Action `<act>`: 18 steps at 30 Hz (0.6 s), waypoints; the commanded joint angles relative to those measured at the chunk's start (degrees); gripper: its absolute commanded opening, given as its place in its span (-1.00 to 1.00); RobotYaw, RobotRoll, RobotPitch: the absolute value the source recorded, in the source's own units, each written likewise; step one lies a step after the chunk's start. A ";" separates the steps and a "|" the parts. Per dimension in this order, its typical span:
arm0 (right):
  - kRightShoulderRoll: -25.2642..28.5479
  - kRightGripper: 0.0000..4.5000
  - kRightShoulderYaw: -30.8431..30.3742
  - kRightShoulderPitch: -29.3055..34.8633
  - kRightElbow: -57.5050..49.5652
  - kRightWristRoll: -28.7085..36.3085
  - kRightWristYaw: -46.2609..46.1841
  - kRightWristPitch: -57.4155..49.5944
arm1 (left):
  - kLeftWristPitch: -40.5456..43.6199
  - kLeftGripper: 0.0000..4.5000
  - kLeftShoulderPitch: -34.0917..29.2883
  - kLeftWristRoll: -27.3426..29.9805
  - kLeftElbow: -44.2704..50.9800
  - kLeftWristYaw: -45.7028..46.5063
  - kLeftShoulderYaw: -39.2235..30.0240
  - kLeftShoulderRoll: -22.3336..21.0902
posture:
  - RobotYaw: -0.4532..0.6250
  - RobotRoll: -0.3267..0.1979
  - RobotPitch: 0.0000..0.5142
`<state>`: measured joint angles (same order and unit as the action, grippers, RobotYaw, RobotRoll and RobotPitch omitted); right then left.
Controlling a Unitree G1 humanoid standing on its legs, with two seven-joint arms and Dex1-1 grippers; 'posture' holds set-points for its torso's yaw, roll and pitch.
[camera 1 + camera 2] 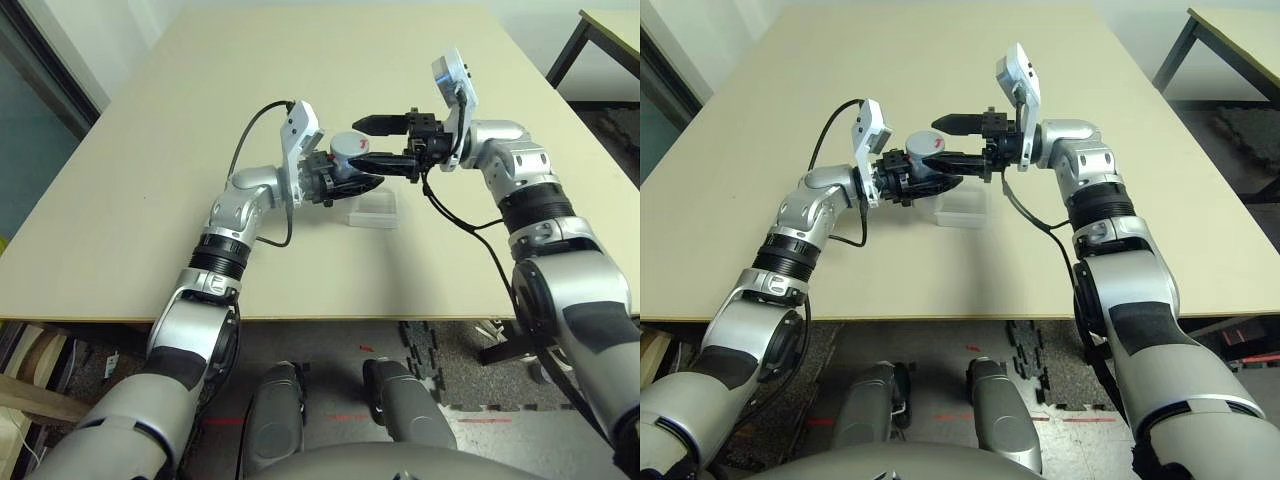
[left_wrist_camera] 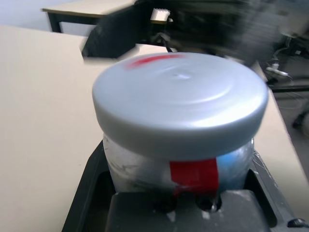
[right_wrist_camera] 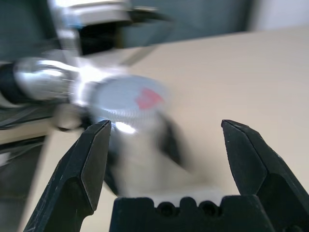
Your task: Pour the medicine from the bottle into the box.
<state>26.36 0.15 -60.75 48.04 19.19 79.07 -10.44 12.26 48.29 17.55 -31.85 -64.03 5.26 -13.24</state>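
My left gripper (image 1: 352, 178) is clamped on the bottle (image 1: 348, 153), held above the table (image 1: 140, 220) near its middle, cap still on. In the left wrist view the grey cap (image 2: 181, 104) has a red mark on top, and a red stripe runs down the label under it, between my fingers (image 2: 91, 193).

The box (image 1: 371, 211) sits on the table just below and slightly right of the bottle, not touching it. Clear plastic, low walls. Can't tell whether anything is inside. Medicine can't be made out.

My right gripper (image 1: 384, 141) points left toward the bottle, fingers (image 3: 89, 164) spread wide and holding nothing. One finger sits farther back above the cap, the other nearer, its tip close beside the bottle. Can't tell if it touches.

Far right, beyond the table edge: the dark leg of a second table (image 1: 565, 50).
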 commanded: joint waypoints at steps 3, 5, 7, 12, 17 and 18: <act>1.90 1.00 0.67 2.08 -2.19 0.30 3.57 -2.03 | -0.54 0.18 -0.40 -0.27 0.87 -1.15 0.57 0.33 | -0.50 0.25 -0.56; 2.40 1.00 0.21 2.79 -3.78 0.49 5.73 -2.94 | -0.57 0.18 -0.41 -0.33 0.77 -1.19 0.54 0.26 | -0.50 0.25 -0.56; 2.31 1.00 0.14 3.13 -5.29 0.92 6.90 -4.23 | -0.57 0.18 -0.38 -0.35 0.71 -1.19 0.52 0.21 | -0.50 0.25 -0.56; 0.13 1.00 -0.03 3.47 -9.58 1.91 7.27 -6.83 | -0.63 0.18 -0.23 -0.43 0.39 -1.31 0.63 0.18 | -0.51 0.25 -0.57; -3.30 1.00 -0.09 2.76 -10.78 2.12 5.54 -6.89 | -0.64 0.18 -0.17 -0.57 0.29 -1.46 0.94 0.51 | -0.52 0.25 -0.59; -3.87 1.00 -0.12 2.61 -10.80 2.06 5.30 -6.81 | -0.66 0.18 -0.17 -0.61 0.27 -1.49 0.99 0.57 | -0.52 0.25 -0.59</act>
<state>22.96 0.51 -57.66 38.28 20.93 84.87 -17.25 11.98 48.29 17.52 -31.86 -64.83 5.63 -12.70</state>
